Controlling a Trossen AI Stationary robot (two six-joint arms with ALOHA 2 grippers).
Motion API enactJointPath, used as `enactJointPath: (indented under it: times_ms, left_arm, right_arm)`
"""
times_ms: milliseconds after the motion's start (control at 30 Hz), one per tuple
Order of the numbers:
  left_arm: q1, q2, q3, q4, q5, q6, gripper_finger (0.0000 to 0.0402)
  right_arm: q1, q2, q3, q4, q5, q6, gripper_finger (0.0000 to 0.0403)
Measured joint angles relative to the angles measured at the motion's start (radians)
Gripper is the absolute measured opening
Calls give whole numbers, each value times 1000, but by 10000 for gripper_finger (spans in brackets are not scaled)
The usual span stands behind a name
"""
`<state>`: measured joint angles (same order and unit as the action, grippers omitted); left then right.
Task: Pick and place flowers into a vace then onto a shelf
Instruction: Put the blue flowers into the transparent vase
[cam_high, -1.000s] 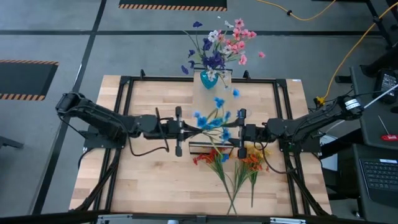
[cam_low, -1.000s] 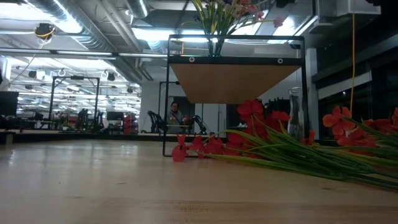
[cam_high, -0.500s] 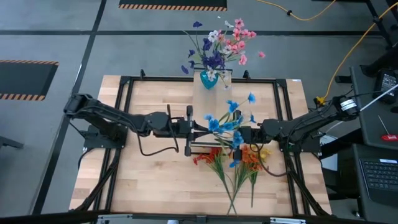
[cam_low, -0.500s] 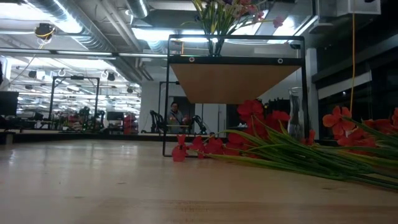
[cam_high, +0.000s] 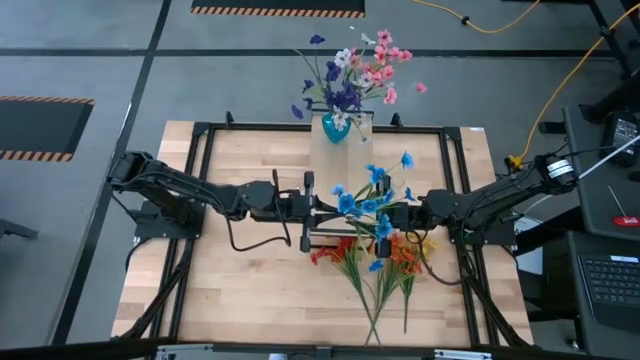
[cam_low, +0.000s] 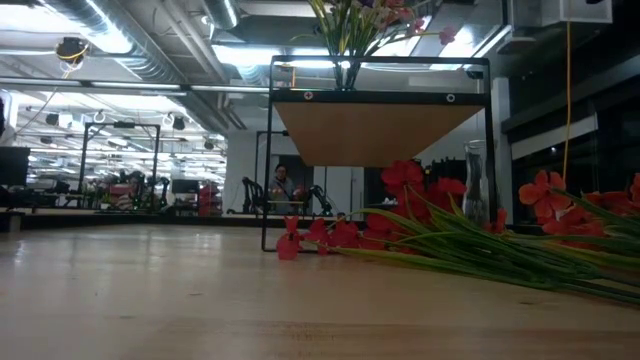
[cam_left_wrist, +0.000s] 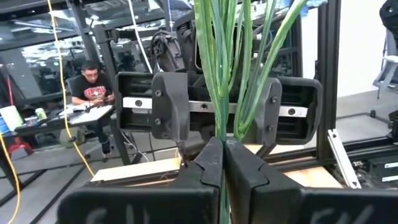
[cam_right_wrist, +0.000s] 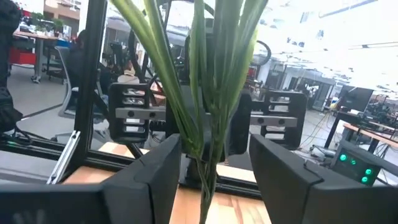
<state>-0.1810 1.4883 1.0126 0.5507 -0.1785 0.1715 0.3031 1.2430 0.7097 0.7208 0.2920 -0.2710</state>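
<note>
A bunch of blue flowers (cam_high: 372, 198) stands upright in the air over the middle of the table, between my two grippers. My left gripper (cam_high: 318, 207) is shut on its green stems (cam_left_wrist: 227, 62). My right gripper (cam_high: 398, 214) is open, and its fingers (cam_right_wrist: 155, 168) stand on either side of the same stems (cam_right_wrist: 205, 74) without touching them. Red and orange flowers (cam_high: 375, 262) lie flat on the tabletop nearer the near edge. The shelf (cam_low: 380, 130) at the far edge carries a teal vase (cam_high: 335, 128) filled with pink, purple and white blooms. My left gripper pinches the blue bunch's gathered stems near their lower end (cam_left_wrist: 222, 134) between its two fingers. It comes in level from the table's left, with the fingers across the stems. The bunch is lifted clear of the table and stands upright, blooms above the fingers.
A clear glass vase (cam_low: 476, 190) stands behind the red flowers (cam_low: 450, 235) in the low view. Black frame rails (cam_high: 205, 180) run along the table's sides and far edge. A person (cam_left_wrist: 93, 87) sits at a desk beyond the table.
My left gripper moved toward the table's right, carrying the blue bunch with it. The bunch's blooms shifted right. My right gripper rose a little.
</note>
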Motion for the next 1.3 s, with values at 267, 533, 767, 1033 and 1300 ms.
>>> enactJointPath:
  times_ms: [267, 533, 767, 1033, 1300]
  left_arm:
    - [16, 0, 0, -1, -3, 0, 2]
    - [42, 0, 0, -3, 15, 0, 2]
    - [48, 0, 0, -11, 35, 7, 2]
    - [54, 0, 0, -19, 35, 51, 2]
    - [45, 0, 0, -31, 34, 74, 15]
  right_arm:
    - [0, 0, 0, 37, -40, 0, 194]
    - [-37, 0, 0, 39, -41, 15, 194]
    - [-76, 0, 0, 39, -44, 32, 188]
    - [-80, 0, 0, 34, -52, 30, 100]
    - [-80, 0, -1, 34, -65, 31, 16]
